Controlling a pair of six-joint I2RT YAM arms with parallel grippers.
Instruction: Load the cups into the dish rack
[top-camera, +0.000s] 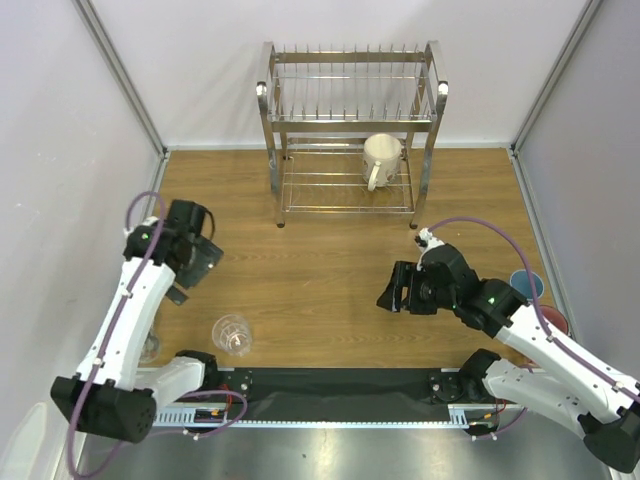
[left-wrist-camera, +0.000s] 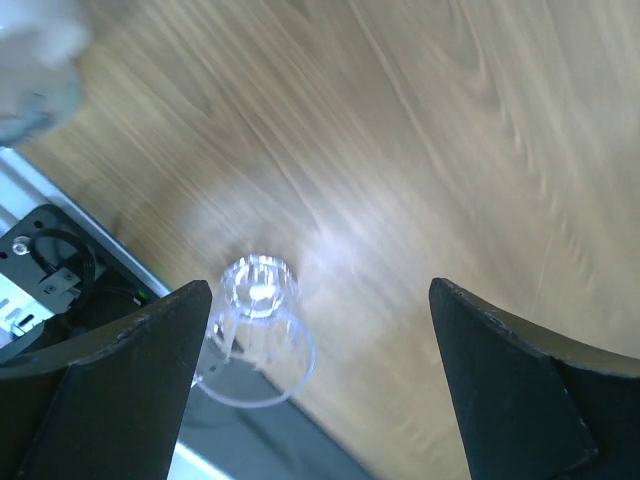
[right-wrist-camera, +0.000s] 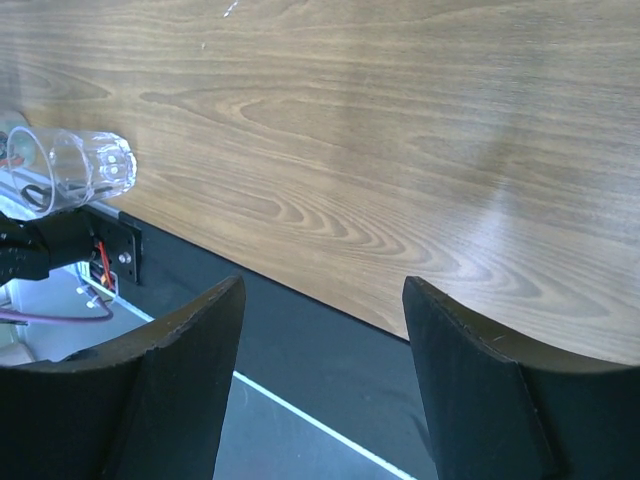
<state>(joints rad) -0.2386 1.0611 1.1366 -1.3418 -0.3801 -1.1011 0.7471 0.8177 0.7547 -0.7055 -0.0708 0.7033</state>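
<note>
The left gripper (top-camera: 197, 262) hung over the wooden table (top-camera: 320, 260) with its fingers spread wide and nothing between them. The clear glass tumbler (top-camera: 232, 334) stood apart from it, nearer and slightly to the right, close to the table's near edge. The right gripper (top-camera: 400, 288) was likewise spread and empty, well to the right of the tumbler, while a cream mug (top-camera: 381, 157) sat on the lower tier of the dish rack (top-camera: 350, 57) at the far side and a light blue cup (top-camera: 527, 284) stood by the right edge.
</note>
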